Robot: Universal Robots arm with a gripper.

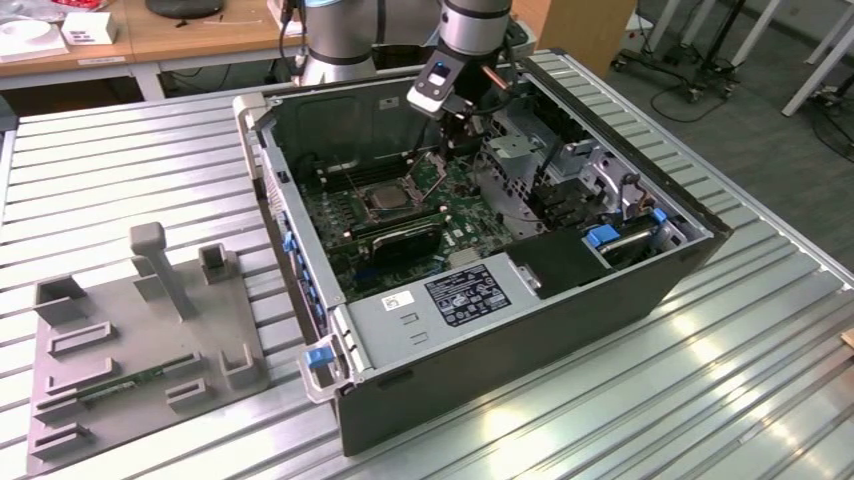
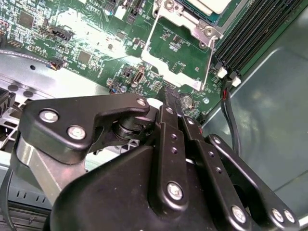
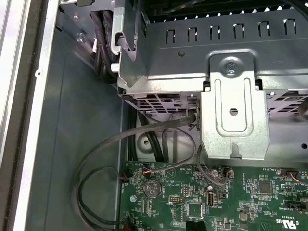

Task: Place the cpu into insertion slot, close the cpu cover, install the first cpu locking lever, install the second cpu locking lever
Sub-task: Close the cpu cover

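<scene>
The insertion slot [image 1: 387, 197] is a square socket on the green board inside the open computer case. In the second wrist view the cpu [image 2: 210, 5] shows its pale face, lying in the slot at the picture's edge. The cpu cover [image 2: 155, 50] is a thin silver frame swung open off the socket, with green board showing through its window; in the exterior view the cpu cover [image 1: 430, 172] stands tilted up beside the slot. My gripper [image 2: 171, 98] hangs just past the cover's free edge, fingers shut with nothing seen between them. In the exterior view the gripper [image 1: 461, 125] is above the cover.
Long black memory slots [image 2: 250, 33] run beside the socket. A metal drive cage [image 3: 233, 110] and loose cables [image 3: 144, 139] crowd the case's far side. The case walls [image 1: 274, 180] hem the board in. A grey fixture plate [image 1: 134, 340] lies at the exterior view's left.
</scene>
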